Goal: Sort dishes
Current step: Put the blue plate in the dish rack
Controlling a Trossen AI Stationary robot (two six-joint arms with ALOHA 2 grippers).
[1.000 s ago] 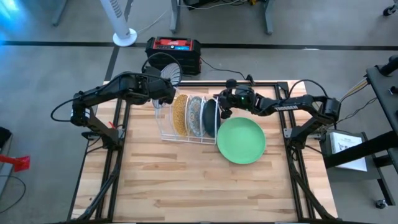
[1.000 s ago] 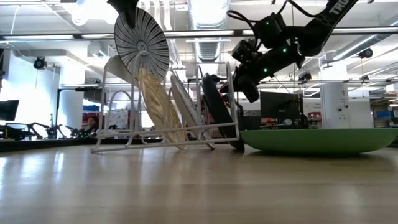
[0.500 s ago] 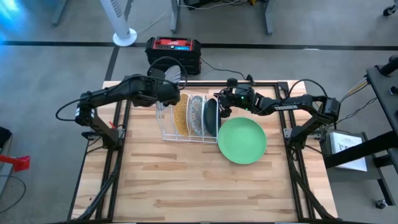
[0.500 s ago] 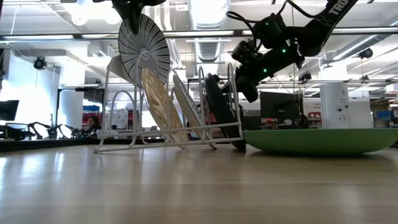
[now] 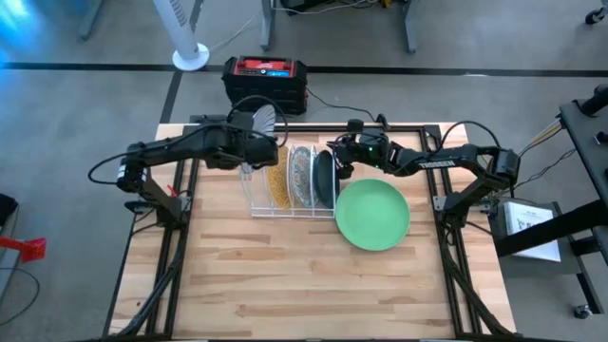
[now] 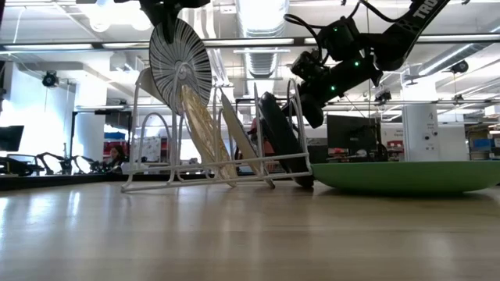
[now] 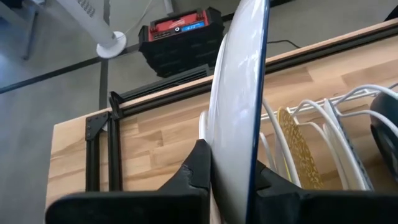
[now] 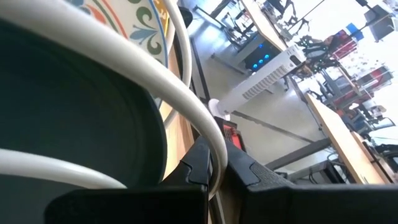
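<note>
A white wire rack [image 5: 285, 195] stands mid-table. In it a mustard-yellow speckled plate [image 5: 278, 185], a white floral plate [image 5: 300, 176] and a dark teal plate [image 5: 324, 179] stand on edge, leaning between the wires. A plain green plate [image 5: 371, 216] lies flat on the table at the rack's right end. My left gripper [image 5: 250, 147] is shut on a white plate with blue radial stripes [image 6: 180, 56], held above the rack's left end. My right gripper [image 5: 338, 163] is shut on a rack wire at the right end. My left gripper pinches the striped plate's rim [image 7: 231, 163] between its two fingers, at the plate's upper edge, slanting down from the table's left. The plate hangs below the fingers, tilted, clear of the table, its lower edge [image 6: 192, 84] level with the rack's top wires. My right gripper pinches one white wire of the rack [image 8: 216, 163] between its two fingers, at the rack's upper right end beside the dark teal plate [image 8: 74, 124]. It comes from the table's right, slanting a little downward. The rack's base stays on the table.
A red and black box [image 5: 265, 78] sits on the floor beyond the table's far edge, by a white fan stand [image 5: 190, 55]. Bare wood stretches across the near half of the table [image 5: 285, 285]. Black frame rails [image 5: 180, 228] run along both sides.
My left gripper has carried the striped plate toward the table's right and slightly down, a small way, still above the rack's left end. The plate has stayed tilted and clear of the table. My right gripper has kept its place on the wire.
</note>
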